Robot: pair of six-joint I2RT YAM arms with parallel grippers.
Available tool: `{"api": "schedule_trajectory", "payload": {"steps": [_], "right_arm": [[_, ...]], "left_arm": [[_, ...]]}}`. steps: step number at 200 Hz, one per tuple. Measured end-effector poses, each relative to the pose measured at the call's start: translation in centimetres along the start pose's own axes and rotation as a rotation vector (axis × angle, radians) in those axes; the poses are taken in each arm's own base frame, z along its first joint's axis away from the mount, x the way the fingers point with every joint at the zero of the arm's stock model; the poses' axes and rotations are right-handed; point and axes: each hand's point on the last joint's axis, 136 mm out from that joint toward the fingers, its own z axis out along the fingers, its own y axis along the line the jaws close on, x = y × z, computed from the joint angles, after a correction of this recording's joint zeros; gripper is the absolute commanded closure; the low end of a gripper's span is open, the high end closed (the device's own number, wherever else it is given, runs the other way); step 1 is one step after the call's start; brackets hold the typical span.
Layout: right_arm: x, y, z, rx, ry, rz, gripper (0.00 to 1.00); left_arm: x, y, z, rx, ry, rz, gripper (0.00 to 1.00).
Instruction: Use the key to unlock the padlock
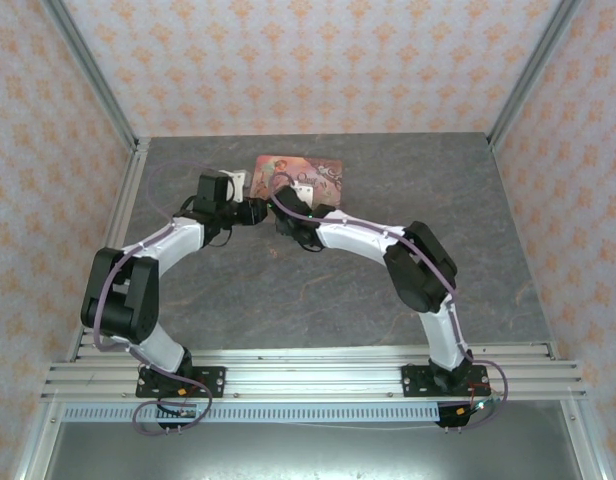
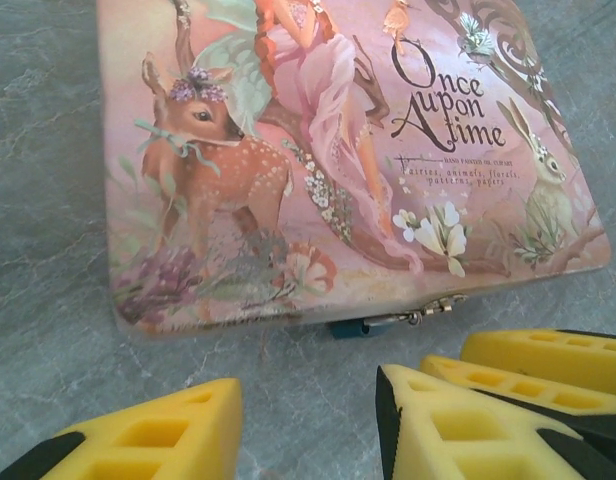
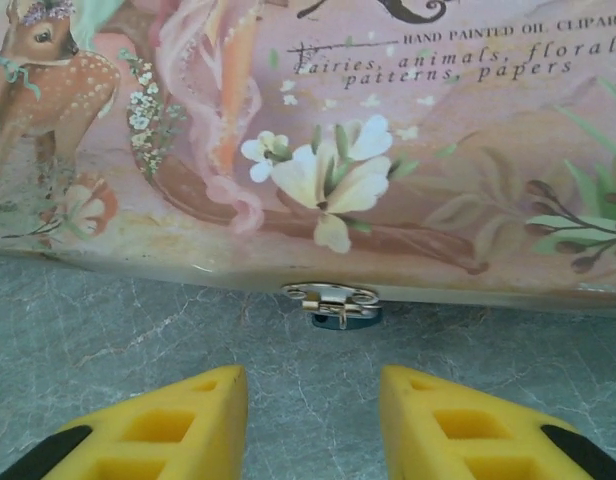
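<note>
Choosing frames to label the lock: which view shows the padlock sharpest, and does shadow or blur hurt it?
Right wrist: padlock fairly sharp but shaded under the edge of the pink box. Left wrist: same shade, smaller, foreground fingers soft. Top external: even light, padlock too small to tell.

We see a flat, pink, rectangular box with a painted fairy-tale lid [image 1: 300, 176] lying closed on the grey, marble-veined tabletop [image 1: 318, 300], at 12 o'clock from the table's centre. On the lid we note a spotted fawn [image 2: 203, 150] at 9 o'clock, a pale rabbit [image 2: 543, 195] at 3 o'clock and the lettering "Once Upon A time" [image 2: 443, 105] at 1 o'clock. A small silvery metal hasp [image 3: 331, 296] sits at the box's 6 o'clock edge. Peach floral-patterned walls [image 1: 308, 60] enclose the table.
</note>
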Motion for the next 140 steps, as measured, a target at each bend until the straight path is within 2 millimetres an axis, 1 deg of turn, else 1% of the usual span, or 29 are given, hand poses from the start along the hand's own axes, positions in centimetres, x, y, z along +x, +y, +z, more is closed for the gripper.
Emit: {"api": "schedule_trajectory", "payload": {"steps": [14,35,55,76,104,140], "right_arm": [[0.2,-0.2,0.5,0.036,-0.007,-0.013,0.6],[1.1,-1.1,1.7,0.094,0.006,-0.03,0.58],[1.9,-1.7,2.9,0.134,0.02,-0.037,0.57],[2.4,-1.9,3.7,0.157,0.023,-0.039,0.57],[1.9,-1.6,4.4,0.166,0.002,-0.033,0.55],[1.1,-1.2,4.7,0.171,-0.027,-0.016,0.53]], "left_arm": [[-0.2,0.2,-0.8,-0.006,-0.007,-0.005,0.6],[-0.1,0.8,-2.1,-0.021,-0.021,-0.019,0.6],[0.6,1.6,-3.3,-0.039,-0.022,-0.036,0.6],[1.5,2.1,-4.2,-0.051,-0.02,-0.049,0.6],[2.7,2.5,-4.8,-0.06,-0.005,-0.059,0.6],[3.3,2.5,-5.2,-0.063,0.0,-0.06,0.6]]}}
